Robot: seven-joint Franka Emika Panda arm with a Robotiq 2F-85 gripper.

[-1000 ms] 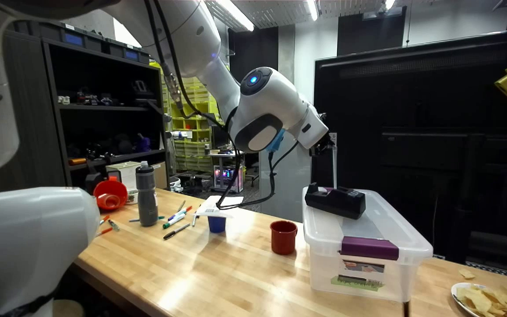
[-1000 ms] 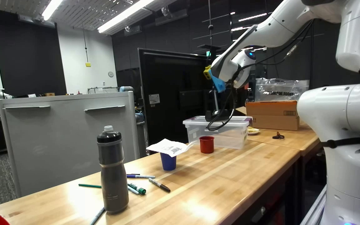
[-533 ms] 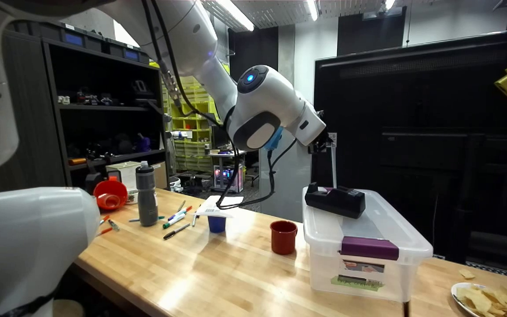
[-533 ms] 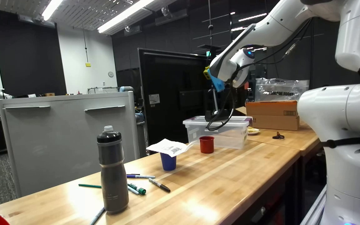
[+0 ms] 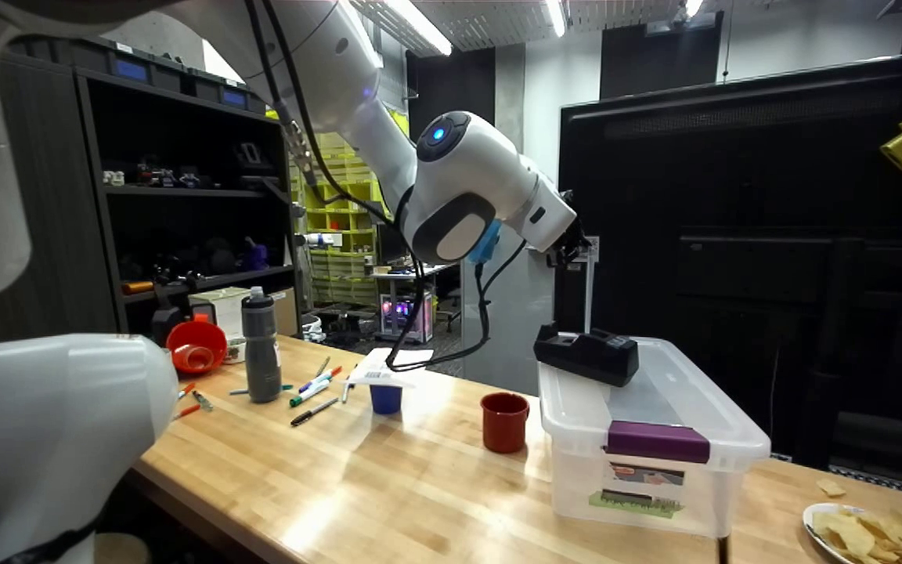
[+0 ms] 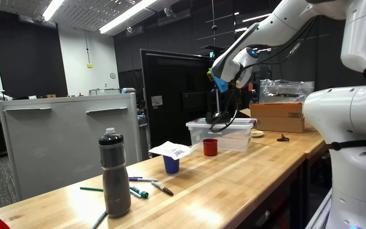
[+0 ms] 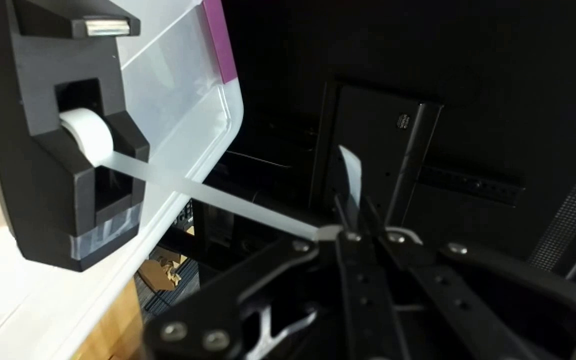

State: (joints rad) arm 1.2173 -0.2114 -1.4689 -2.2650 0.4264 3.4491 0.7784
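Pincer point(image 7: 352, 215) clamped on strip of tape point(image 7: 238, 205); free end point(image 7: 353, 172) seen poking past grip. Strip stretched straight down to white roll point(image 7: 88, 132), seated in black tape dispenser point(image 7: 38, 185). Dispenser placed on lid point(image 5: 686, 399) of clear plastic box point(image 5: 576, 470), by lid's edge. Box set on wooden worktop point(image 5: 404, 486), between red mug point(image 5: 504, 427), stood just beside it, and plate point(image 5: 809, 522) heaped with chips point(image 5: 858, 536). Farther off along worktop: blue cup point(image 6: 171, 164), covered by sheet of paper point(image 6: 170, 150), then pens point(image 6: 162, 188) scattered near gray bottle point(image 6: 115, 178), stood upright.

Black tape dispenser point(image 5: 586, 357), on clear lid point(image 5: 682, 395), translucent tape strip point(image 7: 248, 207) stretched upward, taut
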